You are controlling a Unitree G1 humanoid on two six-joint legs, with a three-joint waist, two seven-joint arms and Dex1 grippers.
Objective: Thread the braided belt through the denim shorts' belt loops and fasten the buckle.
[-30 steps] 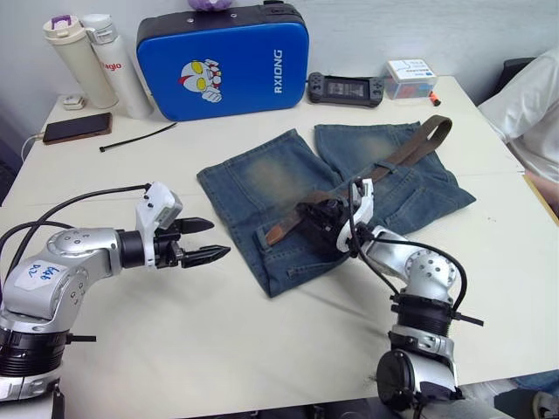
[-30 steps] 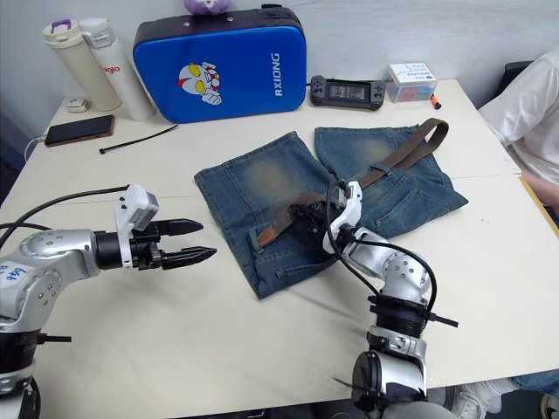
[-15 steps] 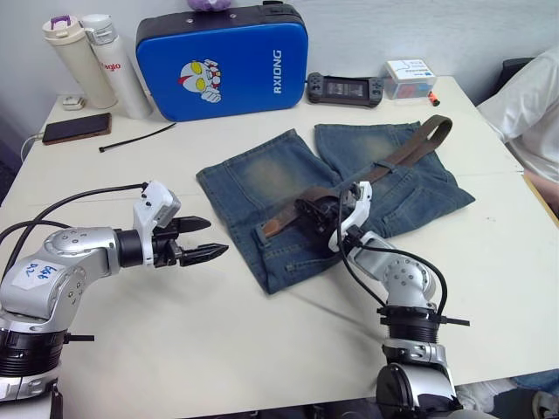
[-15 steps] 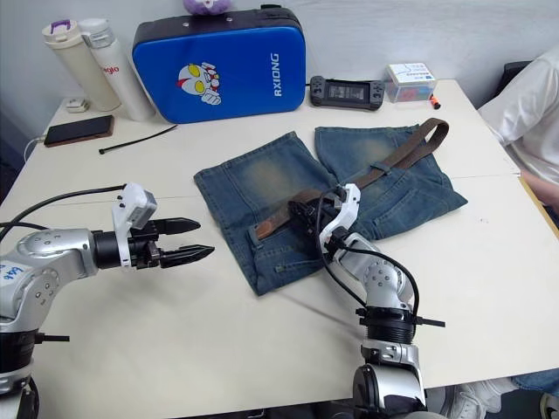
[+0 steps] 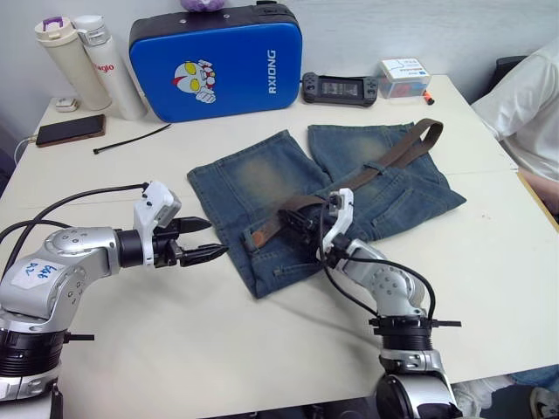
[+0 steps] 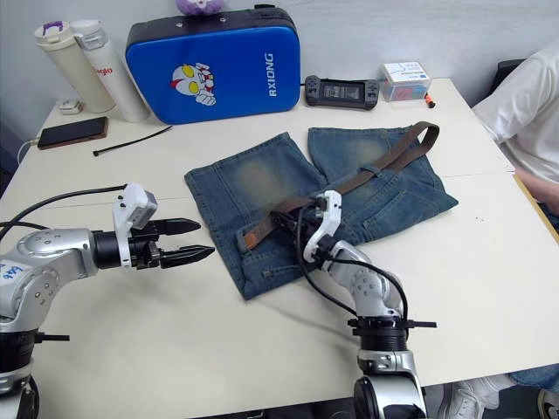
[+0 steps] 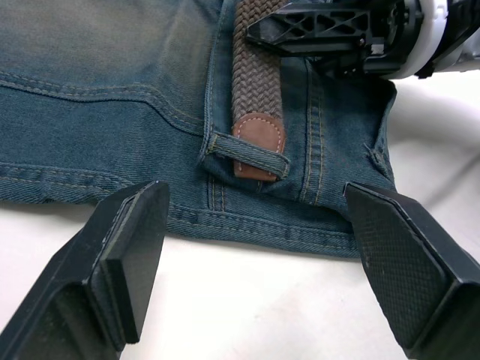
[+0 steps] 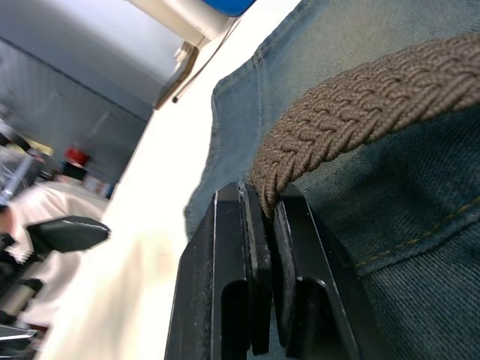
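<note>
surface: cream table (image 5: 262, 349), grey wall behind; wide bare stretch along the near edge.
far left: two bottles (image 5: 87, 61) upright, phone (image 5: 63, 130) flat, thin black cable tie (image 5: 131, 138) beside it.
left gripper (image 5: 203, 240): spread wide, holding nothing, hovering over bare table just left of the shorts' near corner, fingers aimed at the waistband.
back edge: blue case (image 5: 218, 57) leaning on the wall, game controller (image 5: 339, 86) and small box (image 5: 403, 77) to its right.
denim shorts (image 5: 253, 183): flat mid-table, waistband toward the near left, legs toward the back edge.
braided belt (image 5: 397, 155): long axis running diagonally, near left to far right; tan tip tucked under one of the belt loops (image 7: 247, 152) at the waistband, far end curling past the leg hem; raised in a hump where gripped.
buckle: cannot be made out.
right gripper (image 6: 291, 223): clenched on the braided belt mid-length, strap pinched between the closed fingers (image 8: 247, 255), above the denim.
far right: person's white sleeve (image 5: 528, 105) at the table edge.
open room: bare table right of the shorts.
</note>
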